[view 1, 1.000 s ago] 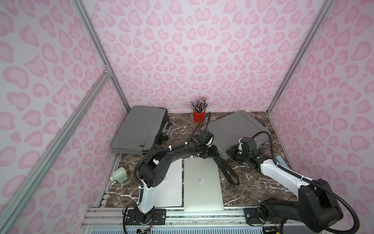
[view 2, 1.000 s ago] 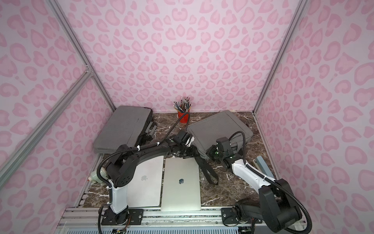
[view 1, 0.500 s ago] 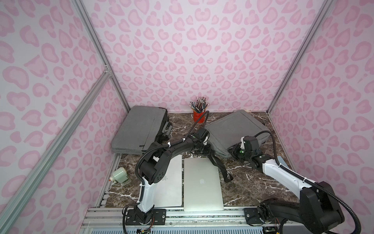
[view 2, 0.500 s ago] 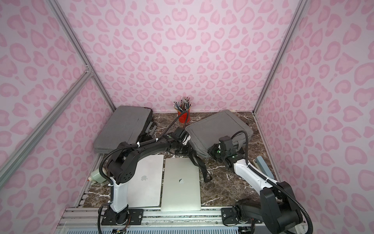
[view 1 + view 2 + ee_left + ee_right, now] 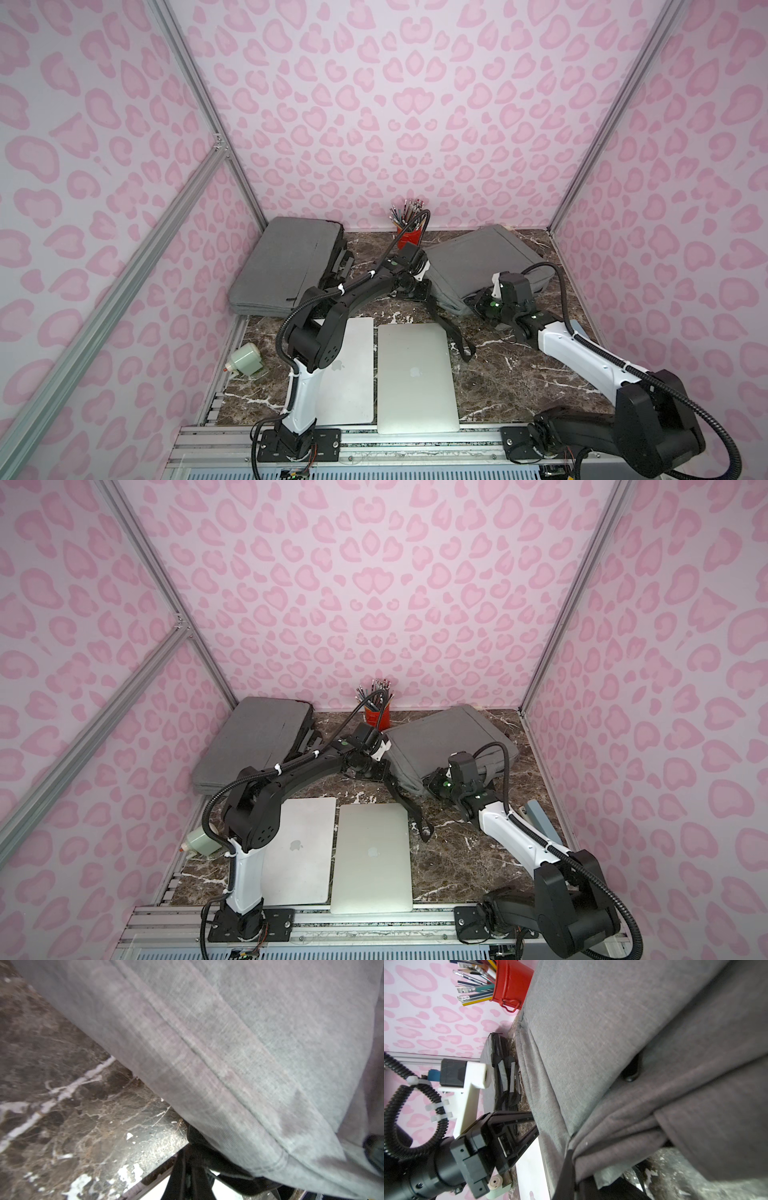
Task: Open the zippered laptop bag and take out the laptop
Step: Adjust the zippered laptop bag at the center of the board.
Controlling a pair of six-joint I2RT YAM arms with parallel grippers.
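1. The laptop bag (image 5: 478, 262) (image 5: 440, 742), grey fabric, lies at the back right of the desk (image 5: 519, 374), just beside the red cup (image 5: 409, 241). No view shows inside it, so whether it holds a laptop cannot be told.
2. The left pincer (image 5: 419, 291) is at the bag's left corner. In the right wrist view (image 5: 535, 1126) its fingers come nearly together on the bag's edge, nipping the black strap.
3. The right pincer (image 5: 478, 303) (image 5: 432, 785) is closed at the bag's near corner. Bunched fabric covers its tips in its own wrist view, so what it pinches cannot be told.
4. A black strap (image 5: 453, 336) trails from the bag across the desk towards the front.
5. The red cup stands upright against the back wall, filled with pencils (image 5: 405, 210).
6. A second bag (image 5: 286, 262), also grey, lies at the back left; its contents are hidden.
7. Two closed laptops lie outside any bag at the front, side by side: the centre laptop (image 5: 415, 374) and the left laptop (image 5: 353, 374), partly under the left arm.
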